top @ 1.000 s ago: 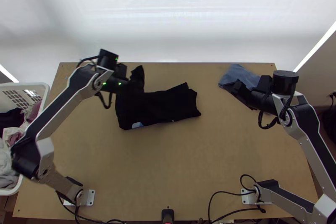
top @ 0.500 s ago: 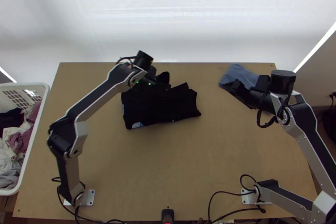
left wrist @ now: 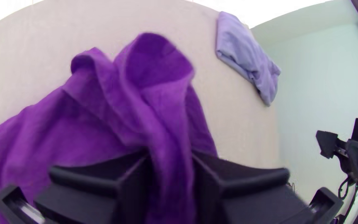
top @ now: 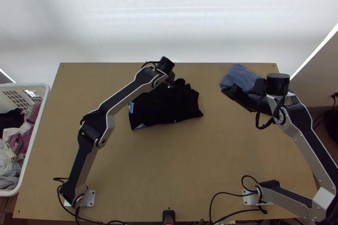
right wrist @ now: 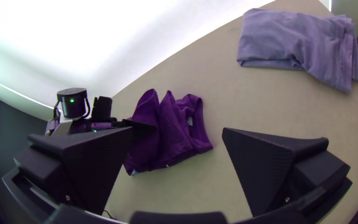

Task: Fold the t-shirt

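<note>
The left gripper (top: pixel 174 84), its black fingers clamped on a bunched, raised fold of cloth, is over the far side of the black fabric T-shirt (top: pixel 167 109); compared with the two earlier top views, it has moved rightward across the light wooden desk (top: pixel 110 161). The T-shirt lies on the far side of the desk's middle, its left part gathered. Its left edge has shifted right, and the lifted fold has travelled with the gripper towards the right end, which has stayed in nearly the same place. A pale blue patch (top: pixel 131 107) at the left edge shows more than half a second ago. To the right, near the far edge, the folded blue-grey cloth (top: pixel 239 76) lies where it did. Beside it in the top view, the right gripper (top: pixel 227 90) has its fingers wide apart; it has shifted slightly towards the desk's near side.
</note>
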Tool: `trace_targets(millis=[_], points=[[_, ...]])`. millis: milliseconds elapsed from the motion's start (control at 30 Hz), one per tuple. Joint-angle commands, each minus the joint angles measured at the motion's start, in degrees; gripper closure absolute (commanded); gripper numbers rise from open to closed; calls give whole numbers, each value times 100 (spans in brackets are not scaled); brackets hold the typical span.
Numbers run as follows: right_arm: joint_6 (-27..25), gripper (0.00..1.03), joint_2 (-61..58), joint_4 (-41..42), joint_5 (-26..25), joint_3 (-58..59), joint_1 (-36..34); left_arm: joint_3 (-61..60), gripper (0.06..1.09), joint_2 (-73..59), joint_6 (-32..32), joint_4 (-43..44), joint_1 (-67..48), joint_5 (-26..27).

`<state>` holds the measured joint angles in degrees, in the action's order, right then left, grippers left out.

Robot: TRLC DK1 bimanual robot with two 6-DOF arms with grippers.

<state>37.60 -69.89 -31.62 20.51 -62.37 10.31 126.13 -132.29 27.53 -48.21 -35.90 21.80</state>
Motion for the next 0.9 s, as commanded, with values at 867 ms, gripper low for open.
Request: trace_targets(millis=[867], points=[[-465, 4, -3084, 340, -1295, -1761, 1773, -405, 10, 3060, -2, 224, 1498, 149]])
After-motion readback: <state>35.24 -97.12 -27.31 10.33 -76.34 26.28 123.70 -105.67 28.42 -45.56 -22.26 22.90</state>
